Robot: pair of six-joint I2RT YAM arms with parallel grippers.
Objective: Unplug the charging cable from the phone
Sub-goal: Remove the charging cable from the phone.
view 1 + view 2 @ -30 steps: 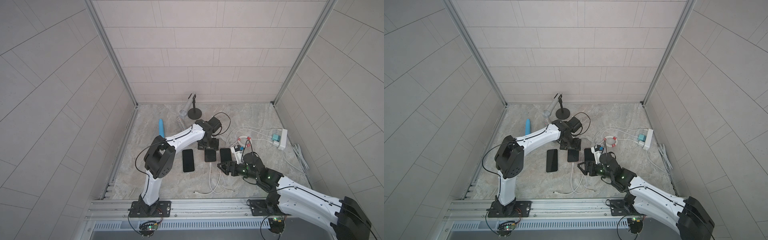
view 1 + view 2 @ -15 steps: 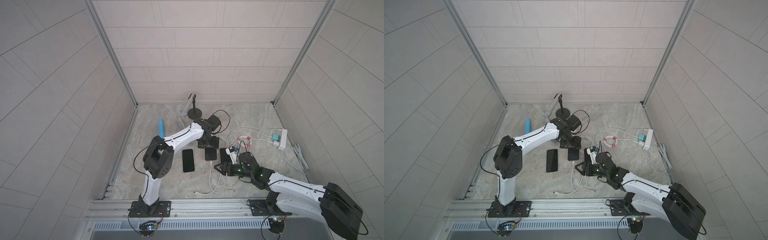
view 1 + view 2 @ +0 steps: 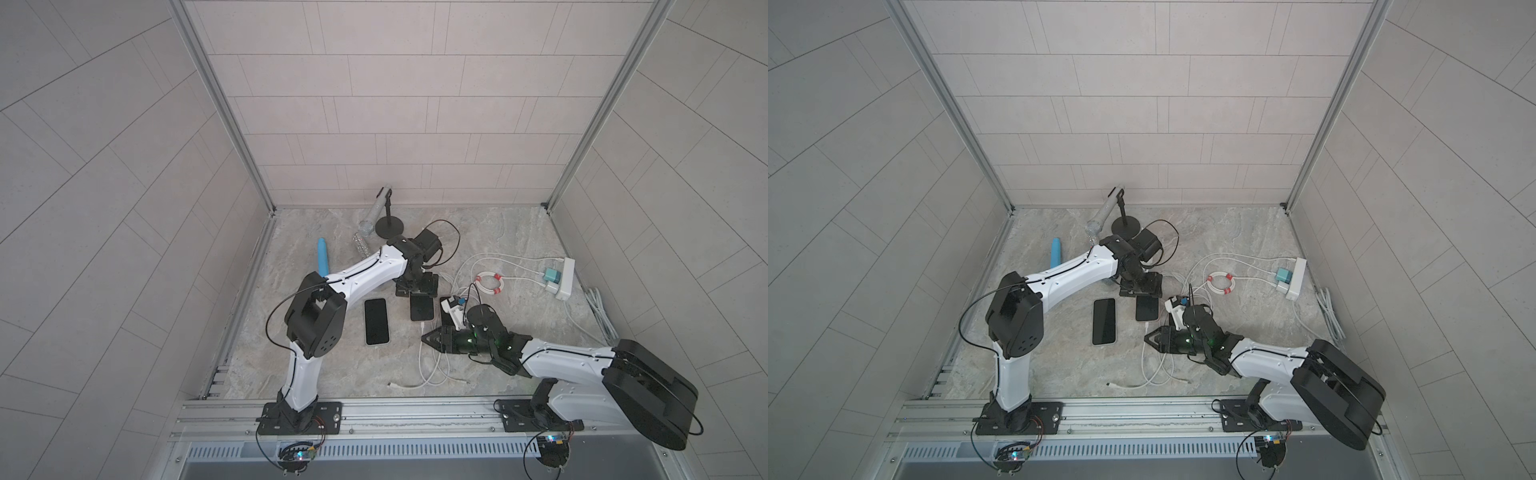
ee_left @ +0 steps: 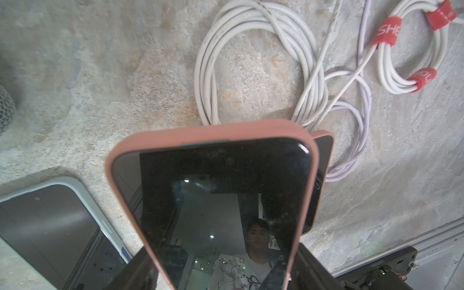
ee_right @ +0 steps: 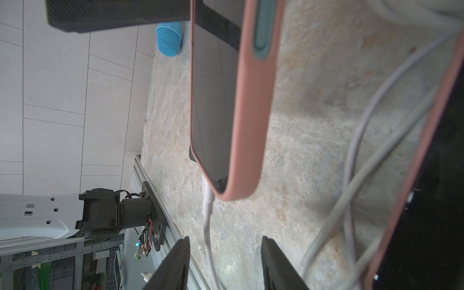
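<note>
The phone [image 3: 422,308] [image 3: 1147,309] is dark-screened in a pink case and is held up above mid-table. My left gripper [image 3: 415,287] [image 3: 1140,287] is shut on its far end; in the left wrist view the phone [image 4: 221,190] fills the space between the fingers [image 4: 310,263]. A white charging cable [image 5: 208,200] is plugged into its near end and runs toward the table front [image 3: 424,361]. My right gripper [image 3: 428,337] [image 3: 1151,337] [image 5: 224,253] is open just short of that end, level with the table, with the cable passing between its fingers [image 5: 178,261] without touching them.
A white-edged phone [image 3: 376,321] lies left of the held one, and another pink-cased phone [image 5: 426,175] right of it, partly under my right arm. Loose white cables [image 3: 432,374], a red-tied coil [image 3: 490,283], a power strip [image 3: 565,277], a blue cylinder [image 3: 322,255] and a stand [image 3: 390,226] lie around.
My right gripper has swung left, in below the phone's near end, and its jaws have narrowed around the cable. The left gripper has kept its hold on the phone.
</note>
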